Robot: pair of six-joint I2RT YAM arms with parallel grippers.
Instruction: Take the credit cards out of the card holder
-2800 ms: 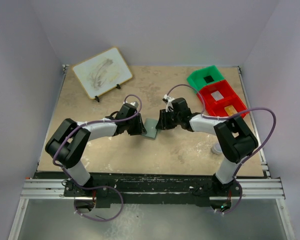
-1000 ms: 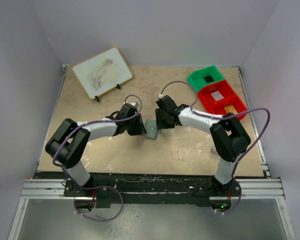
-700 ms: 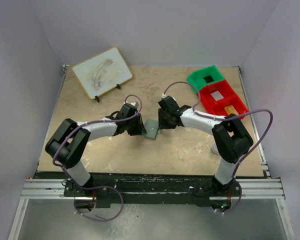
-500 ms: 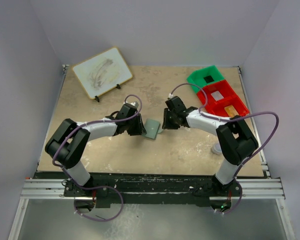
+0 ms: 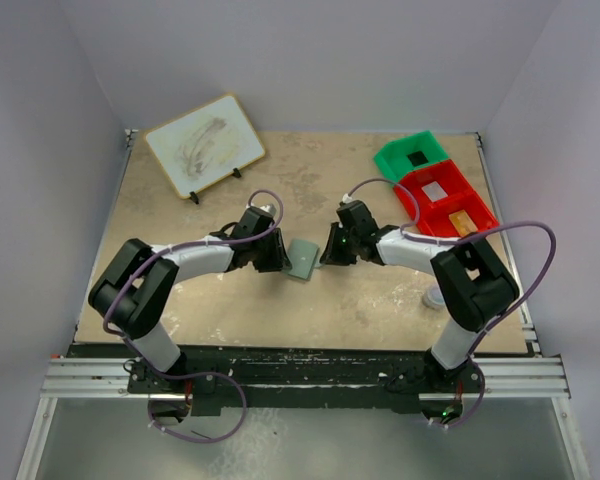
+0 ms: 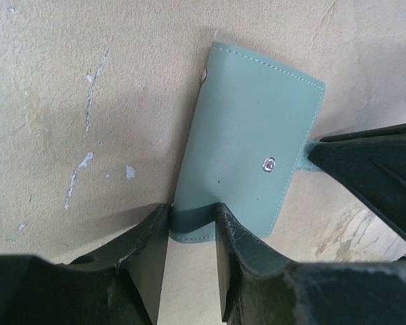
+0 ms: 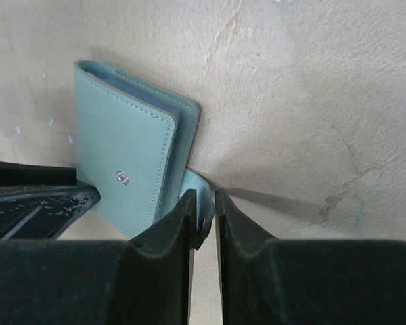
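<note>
The card holder (image 5: 302,260) lies folded shut mid-table, grey-green face and a snap stud up; it also shows in the left wrist view (image 6: 250,149) and the right wrist view (image 7: 122,162). My left gripper (image 5: 280,262) (image 6: 189,215) stands a little open at its near end: one fingertip sits at the holder's edge, the other rests on its face. My right gripper (image 5: 329,254) (image 7: 203,203) is shut on the holder's strap tab (image 7: 197,191) at the opposite side. No cards show in the holder.
A green bin (image 5: 412,157) and a red two-part bin (image 5: 445,200) stand at the back right, each with a small card-like piece inside. A white board on a stand (image 5: 204,145) is at the back left. A small grey object (image 5: 435,297) lies by the right arm.
My right gripper swung slightly left, then back right and lower, ending at the holder's right edge. The holder turned a little. My left arm has stayed put.
</note>
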